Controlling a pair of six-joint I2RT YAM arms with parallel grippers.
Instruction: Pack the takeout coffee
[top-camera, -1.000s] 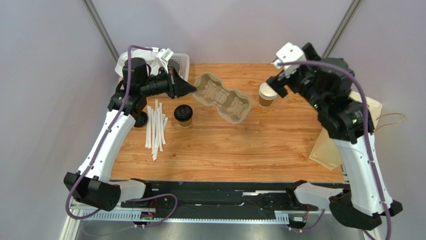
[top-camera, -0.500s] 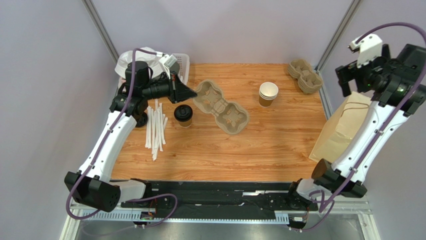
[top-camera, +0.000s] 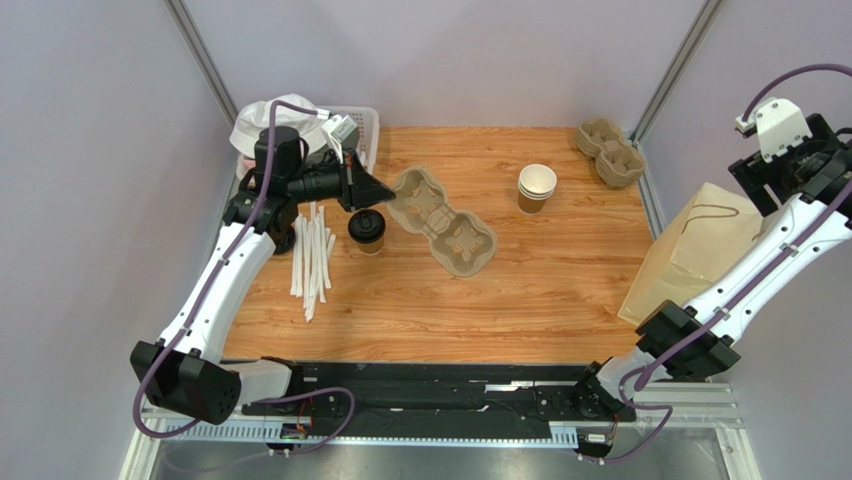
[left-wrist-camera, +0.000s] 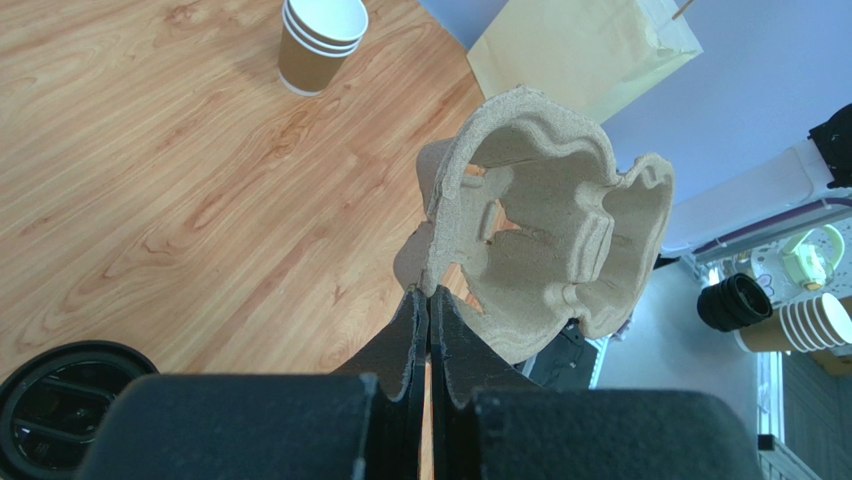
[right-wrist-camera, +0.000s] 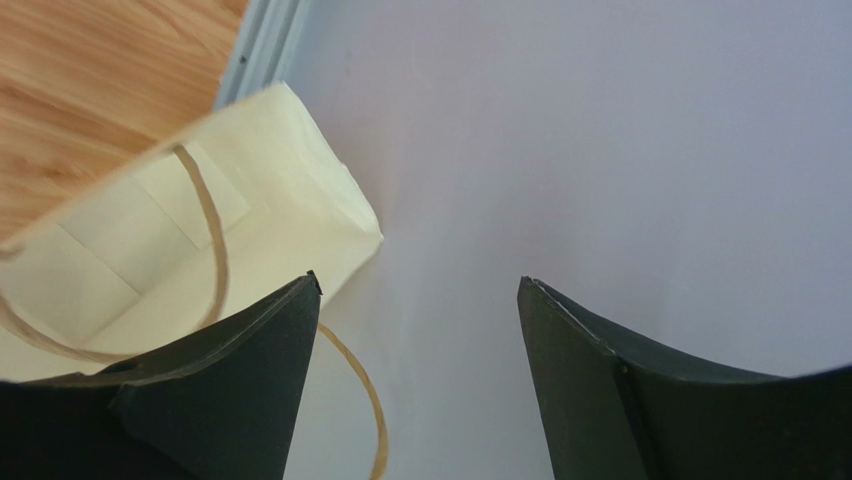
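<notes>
Our left gripper (top-camera: 384, 188) is pinched tight on the rim of the tray (top-camera: 447, 221), with nothing else between its jaws. In the wrist view the held end of the tray stands tilted up from the counter (top-camera: 560, 290); we cannot tell whether its other end rests on the wood.

What matters for us is where the coffee (top-camera: 367, 227) lies. It stands upright on the counter, lid on, just beside the left gripper's tip on the side nearer the arm bases, close to the tray's left end and apart from it. The tray's long axis runs on a slant, from the gripper away to the right and toward us.

Our right gripper (right-wrist-camera: 420, 285) hangs wide with nothing in it, out past the counter's right edge above the bag (top-camera: 690, 250), well apart from the coffee. We judge the left arm far the nearer one, but it is taken up with the tray. Either it frees itself first or the right arm must cross the whole counter.
</notes>
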